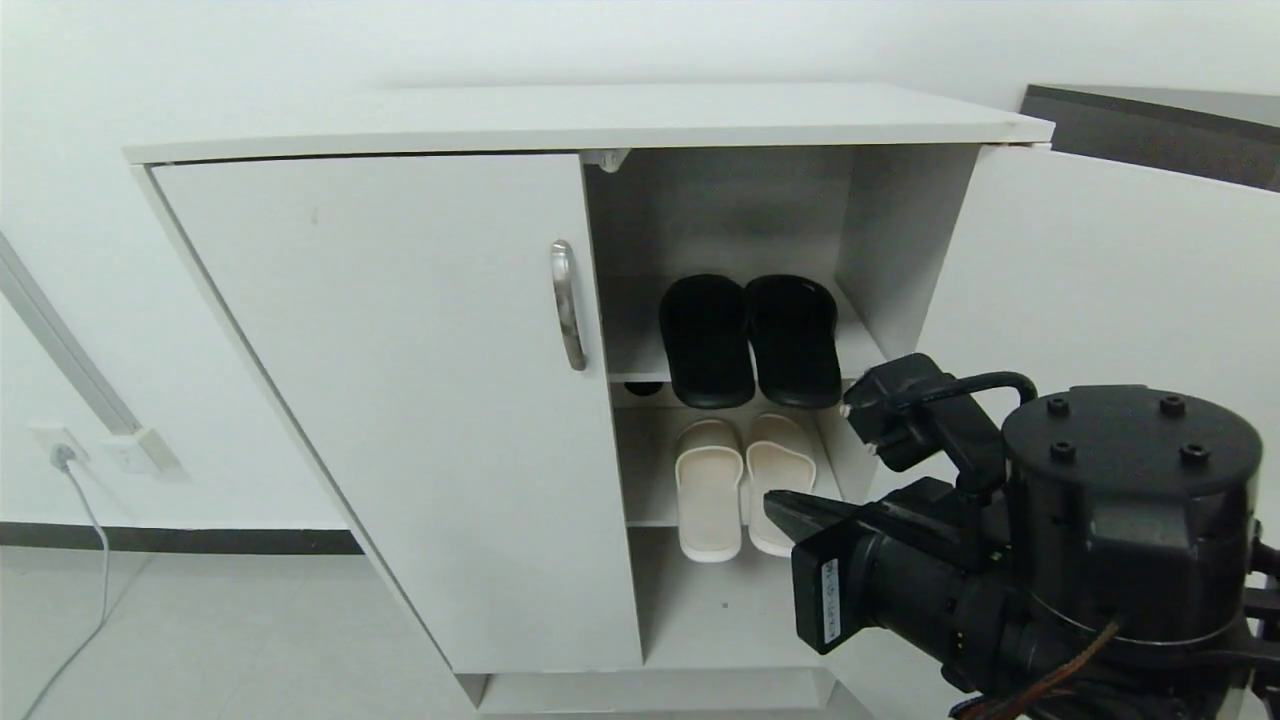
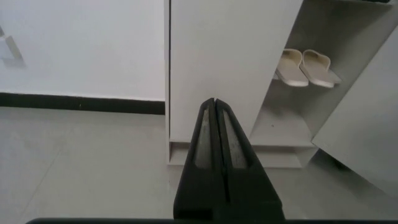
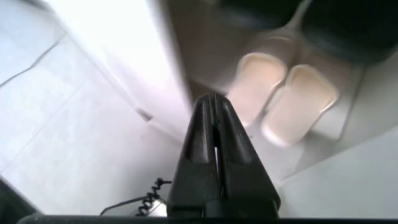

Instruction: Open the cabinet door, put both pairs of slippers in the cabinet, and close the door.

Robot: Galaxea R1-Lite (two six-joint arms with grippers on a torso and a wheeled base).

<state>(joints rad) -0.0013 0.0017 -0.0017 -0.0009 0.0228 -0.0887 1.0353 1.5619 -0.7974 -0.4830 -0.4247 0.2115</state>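
The white cabinet point(image 1: 400, 400) has its right door point(image 1: 1100, 290) swung open and its left door point(image 1: 390, 400) closed. A black pair of slippers point(image 1: 750, 340) lies on the upper shelf. A cream pair of slippers point(image 1: 742, 485) lies on the shelf below, also seen as cream slippers point(image 2: 308, 67) and cream slippers point(image 3: 283, 99). My right gripper point(image 1: 785, 508) is shut and empty, just in front of the cream pair; it shows as right gripper point(image 3: 214, 102). My left gripper point(image 2: 214, 106) is shut and empty, low before the cabinet's closed left door.
The closed left door carries a metal handle point(image 1: 567, 305). A wall socket with a grey cable point(image 1: 62, 460) sits at the left, above tiled floor point(image 1: 200, 630). The open right door stands beside my right arm.
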